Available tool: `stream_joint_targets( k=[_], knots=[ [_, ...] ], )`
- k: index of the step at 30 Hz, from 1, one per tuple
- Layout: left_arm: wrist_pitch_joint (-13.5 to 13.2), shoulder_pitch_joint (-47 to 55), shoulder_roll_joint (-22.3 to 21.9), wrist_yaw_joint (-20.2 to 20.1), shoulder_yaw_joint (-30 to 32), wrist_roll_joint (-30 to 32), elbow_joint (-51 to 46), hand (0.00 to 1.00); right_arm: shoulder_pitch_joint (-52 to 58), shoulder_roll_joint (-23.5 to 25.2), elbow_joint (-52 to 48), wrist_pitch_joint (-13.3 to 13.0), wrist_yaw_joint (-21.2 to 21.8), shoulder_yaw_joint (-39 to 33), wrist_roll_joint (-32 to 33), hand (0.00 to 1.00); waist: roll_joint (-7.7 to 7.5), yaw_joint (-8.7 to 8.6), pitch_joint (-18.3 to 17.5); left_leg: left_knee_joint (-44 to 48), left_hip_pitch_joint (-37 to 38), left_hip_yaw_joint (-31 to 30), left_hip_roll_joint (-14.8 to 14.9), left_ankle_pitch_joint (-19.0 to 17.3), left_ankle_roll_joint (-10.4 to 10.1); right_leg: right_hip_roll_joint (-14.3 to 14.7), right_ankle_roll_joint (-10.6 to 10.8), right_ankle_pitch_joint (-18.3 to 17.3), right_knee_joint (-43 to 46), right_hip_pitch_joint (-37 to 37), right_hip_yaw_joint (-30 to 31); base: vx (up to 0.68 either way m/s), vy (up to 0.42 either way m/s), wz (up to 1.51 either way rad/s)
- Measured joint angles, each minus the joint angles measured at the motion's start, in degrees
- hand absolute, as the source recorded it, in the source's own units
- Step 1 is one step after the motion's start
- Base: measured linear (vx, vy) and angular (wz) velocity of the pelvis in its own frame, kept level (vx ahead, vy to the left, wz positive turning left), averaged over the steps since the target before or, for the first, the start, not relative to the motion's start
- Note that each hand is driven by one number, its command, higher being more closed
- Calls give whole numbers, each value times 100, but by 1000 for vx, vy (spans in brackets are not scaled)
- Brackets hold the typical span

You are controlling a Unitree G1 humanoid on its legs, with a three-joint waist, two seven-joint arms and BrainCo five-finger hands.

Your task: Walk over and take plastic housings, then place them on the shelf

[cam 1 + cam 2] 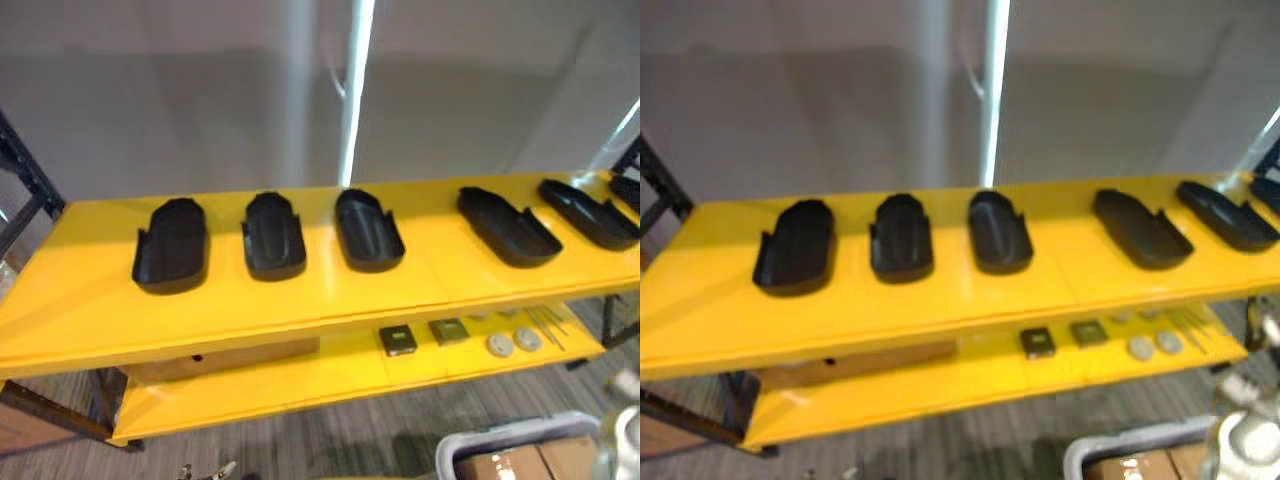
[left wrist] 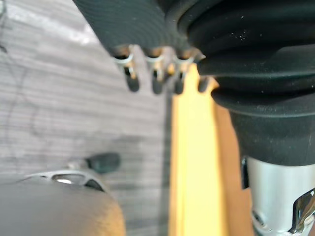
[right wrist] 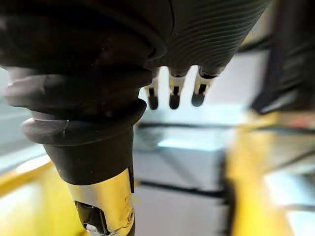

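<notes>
Left hand (image 2: 132, 78): fingers hang loose and straight, grasping nothing. Past them lie grey striped carpet (image 2: 74, 98) and a yellow board edge (image 2: 192, 172).

Right hand (image 3: 173, 93): fingers likewise relaxed and holding nothing. What lies beyond them is blurred, but yellow boards can be made out.

Grey bin (image 1: 470, 447), on the floor at the robot's near right: brown cardboard boxes (image 1: 520, 465) sit inside it.

Plastic housings, black, all lie on the top board (image 1: 300, 300) of the yellow shelf, none in a hand. There are three in a row towards the left:
- leftmost housing (image 1: 171, 245)
- second housing (image 1: 273, 236)
- third housing (image 1: 368, 230), lying hollow side up

The three lie close together but apart, long axes running front to back. Past a gap to the right, the fourth housing (image 1: 507, 226) and fifth housing (image 1: 588, 213) lie angled. A further black piece (image 1: 627, 190) is cut off at the right edge.

Lower board (image 1: 300, 385), towards its right end:
- two dark square parts (image 1: 398, 341), side by side
- two pale round discs (image 1: 499, 345), just right of the squares
- some thin metal rods (image 1: 548, 325) beyond the discs

A brown box (image 1: 230, 360) sits on the lower board towards the left, close under the top board.

A dark metal frame (image 1: 25, 180) stands at the shelf's left end. A plain grey wall (image 1: 200, 100) rises behind, with a bright vertical strip (image 1: 355, 90) near the middle.
</notes>
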Motion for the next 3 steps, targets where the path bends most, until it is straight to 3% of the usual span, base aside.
stream_joint_targets(
  k=[3],
  knots=[
    [80, -26, 2, 69, 18, -62, 0, 0, -16, 389, 1042, -54, -151, 306, -23, 0, -27, 42, 14, 0, -3, 14, -118, -53, 53, -97, 42, 20, -19, 11, -2, 35, 40, 3]
  ],
)
